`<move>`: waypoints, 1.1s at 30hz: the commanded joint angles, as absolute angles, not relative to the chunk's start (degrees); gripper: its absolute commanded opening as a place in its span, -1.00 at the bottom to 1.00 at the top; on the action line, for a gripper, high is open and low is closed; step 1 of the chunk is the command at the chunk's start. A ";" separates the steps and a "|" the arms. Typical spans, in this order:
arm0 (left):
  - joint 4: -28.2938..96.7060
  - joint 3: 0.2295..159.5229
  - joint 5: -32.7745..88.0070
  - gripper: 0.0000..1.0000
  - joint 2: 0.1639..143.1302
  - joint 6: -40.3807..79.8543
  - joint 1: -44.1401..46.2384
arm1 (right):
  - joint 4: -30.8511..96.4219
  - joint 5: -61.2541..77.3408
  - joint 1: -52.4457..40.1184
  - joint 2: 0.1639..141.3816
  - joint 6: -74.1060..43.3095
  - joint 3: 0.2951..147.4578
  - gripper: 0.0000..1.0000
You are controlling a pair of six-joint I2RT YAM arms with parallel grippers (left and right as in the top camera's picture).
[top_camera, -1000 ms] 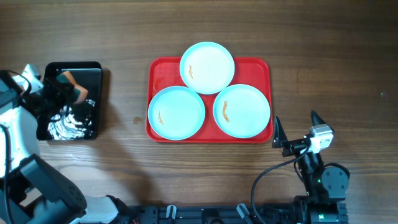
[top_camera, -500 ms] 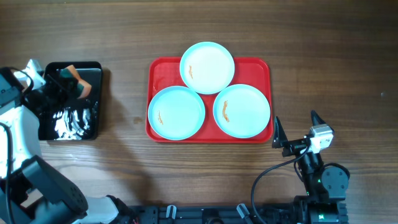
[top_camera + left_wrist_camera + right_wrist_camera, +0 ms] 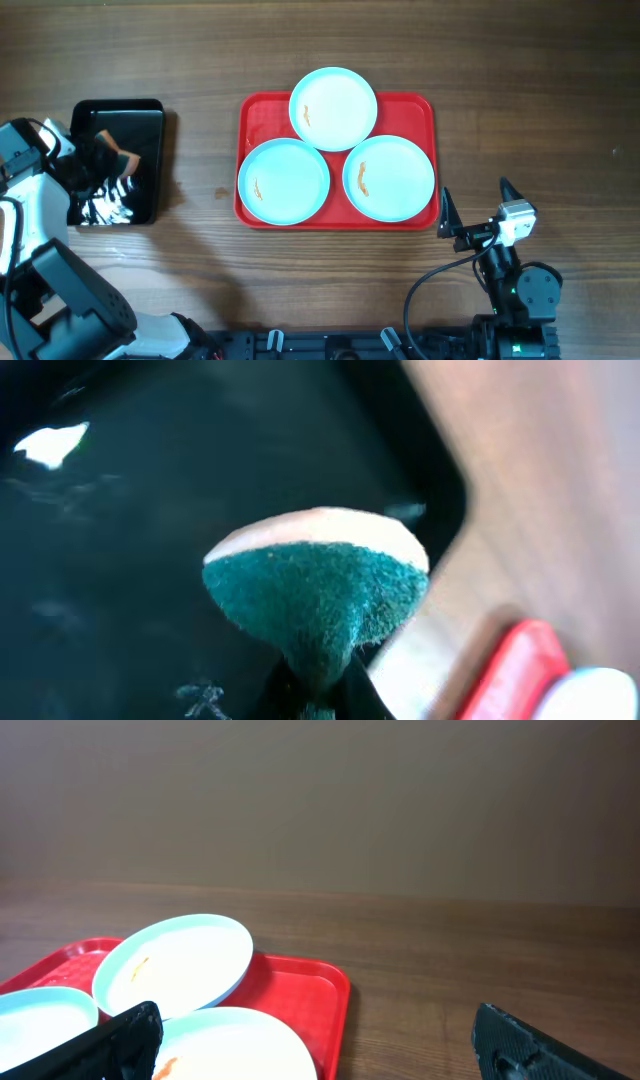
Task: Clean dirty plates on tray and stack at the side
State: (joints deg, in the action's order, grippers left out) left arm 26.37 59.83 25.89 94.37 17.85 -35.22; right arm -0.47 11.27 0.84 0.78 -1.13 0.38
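Plates (image 3: 333,108): 3 on red tray (image 3: 258,120). Left claw (image 3: 318,695) pinching sponge (image 3: 320,590) over black tray (image 3: 140,112); right claw (image 3: 475,205) gaping, empty.

Plates: three by my count, the far plate (image 3: 333,108), the left plate (image 3: 284,181) and the right plate (image 3: 389,177).
Plates with an orange-brown smear: three, one smear on each.
Red tray (image 3: 255,112): one, with all three plates on it.
Black tray (image 3: 140,115): one.
Sponge (image 3: 320,585): one, green face and pale back.
Claws: two, my left claw (image 3: 105,162) and my right claw (image 3: 475,192).
Claws pinching something: one, the left, closed around the sponge.
Claws with fingers spread and nothing between: one, the right.
Surface (image 3: 520,80): one, wooden.
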 commanded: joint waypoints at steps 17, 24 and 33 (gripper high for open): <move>30.89 60.29 12.27 -0.92 94.11 19.97 -34.50 | -0.75 10.50 0.56 0.21 -0.14 0.30 0.99; 27.31 60.62 30.39 -0.92 95.15 19.75 -34.52 | -0.75 10.50 0.56 0.21 -0.14 0.30 0.99; 23.07 62.43 51.24 -0.92 84.38 20.01 -34.61 | -0.75 10.50 0.56 0.21 -0.14 0.30 0.99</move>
